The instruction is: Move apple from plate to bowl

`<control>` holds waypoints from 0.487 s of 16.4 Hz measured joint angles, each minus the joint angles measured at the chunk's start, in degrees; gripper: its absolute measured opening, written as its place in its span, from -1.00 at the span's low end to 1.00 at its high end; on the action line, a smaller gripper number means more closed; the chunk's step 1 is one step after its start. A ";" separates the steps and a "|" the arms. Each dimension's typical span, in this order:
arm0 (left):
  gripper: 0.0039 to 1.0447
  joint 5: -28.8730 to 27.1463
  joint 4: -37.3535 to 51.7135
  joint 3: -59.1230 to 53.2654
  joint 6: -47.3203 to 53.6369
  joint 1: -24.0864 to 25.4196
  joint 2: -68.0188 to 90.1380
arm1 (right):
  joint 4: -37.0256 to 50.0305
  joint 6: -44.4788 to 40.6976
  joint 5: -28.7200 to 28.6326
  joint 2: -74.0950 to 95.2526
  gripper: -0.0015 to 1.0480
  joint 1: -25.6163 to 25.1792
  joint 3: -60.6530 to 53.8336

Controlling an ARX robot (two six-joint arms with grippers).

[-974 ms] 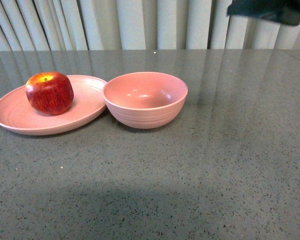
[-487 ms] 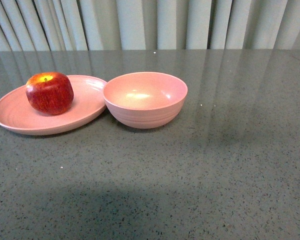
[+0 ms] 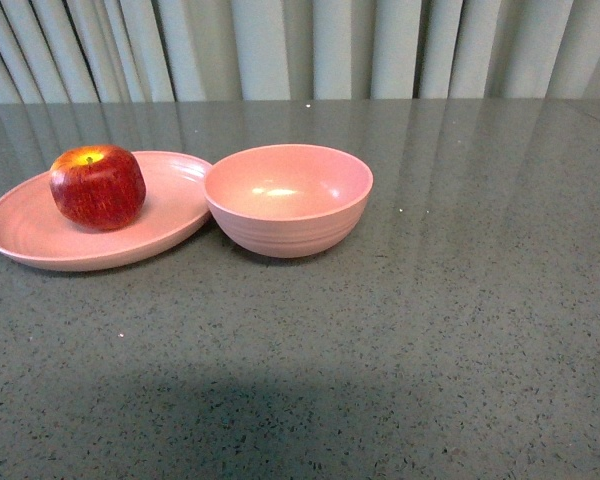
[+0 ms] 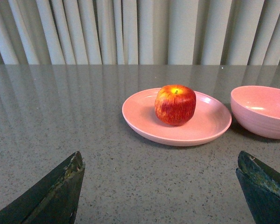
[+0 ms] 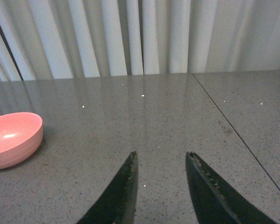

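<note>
The red apple [image 3: 97,187] sits upright on the shallow pink plate [image 3: 40,238] at the left of the table. The deep pink bowl [image 3: 288,199] stands just right of the plate, touching its rim, and is empty. No arm shows in the front view. In the left wrist view the apple [image 4: 175,104] and plate [image 4: 140,119] lie ahead, the bowl [image 4: 262,111] beside them; my left gripper [image 4: 160,159] is open wide and empty, well short of the plate. My right gripper [image 5: 162,154] is open and empty over bare table, with the bowl [image 5: 11,139] off to one side.
The grey speckled table top [image 3: 430,330] stretches to the right and front of the dishes. A pleated curtain [image 3: 310,45] hangs behind the far edge. A seam line [image 5: 233,133] crosses the table in the right wrist view.
A dark shape at the top right of the front view one second ago has gone out of frame. The apple, plate and bowl have stayed put.
</note>
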 joint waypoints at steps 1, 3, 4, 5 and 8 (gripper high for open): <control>0.88 0.00 0.00 0.00 -0.02 0.00 0.00 | 0.31 -0.77 -1.66 -1.07 -0.49 -1.51 -1.05; 0.88 0.00 -0.02 0.00 -0.02 0.00 0.00 | 0.35 -1.20 -4.31 -3.54 -0.95 -4.28 -3.61; 0.88 0.00 0.00 0.00 0.00 0.00 0.00 | 0.20 -1.53 -5.57 -4.50 -0.97 -5.66 -4.76; 0.88 0.00 0.00 0.00 -0.02 0.00 0.00 | -0.09 -1.86 -10.91 -5.68 -0.97 -10.10 -5.68; 0.88 0.00 0.00 0.00 -0.02 0.00 0.00 | -5.07 -1.99 -12.74 -10.69 -0.97 -12.55 -6.99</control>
